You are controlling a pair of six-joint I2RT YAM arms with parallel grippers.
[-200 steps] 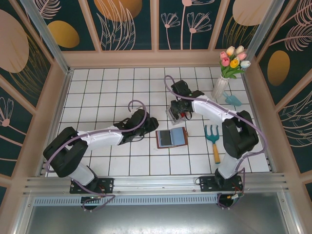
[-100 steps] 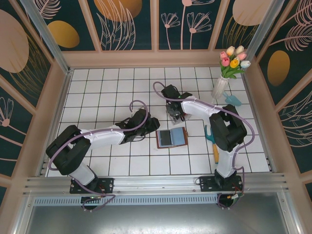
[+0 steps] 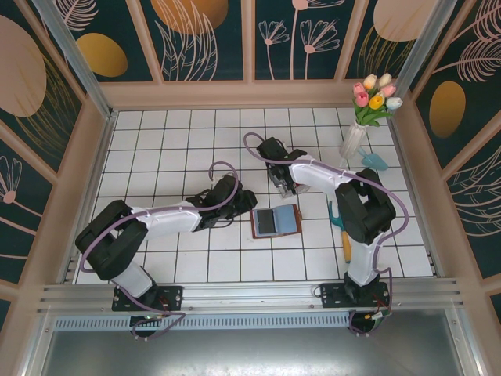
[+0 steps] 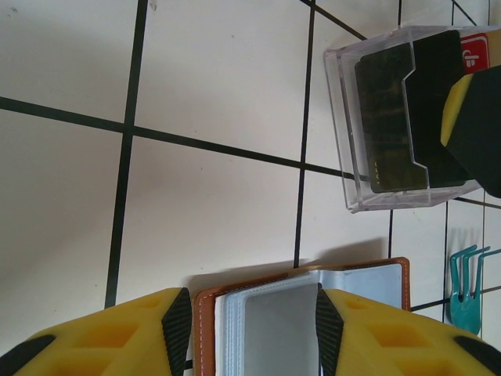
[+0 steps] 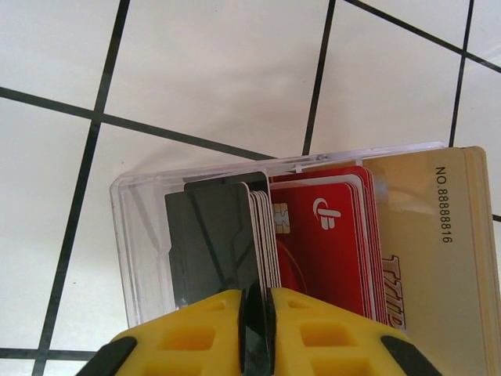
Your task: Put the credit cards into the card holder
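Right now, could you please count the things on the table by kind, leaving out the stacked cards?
Card holder: 1
Clear tray: 1
Garden hand tools: 2 (fork, trowel)
Vase of tulips: 1
Total: 5

We see the left arm (image 3: 160,221) and the right arm (image 3: 329,176) both wrapped in white padded sleeves between bulky black joints, a lilac cable (image 3: 221,167) looping along each, and black bases (image 3: 145,298) below. Up close, we find chunky yellow fingers (image 4: 102,341) with moulded hollows and black pads (image 4: 177,329).
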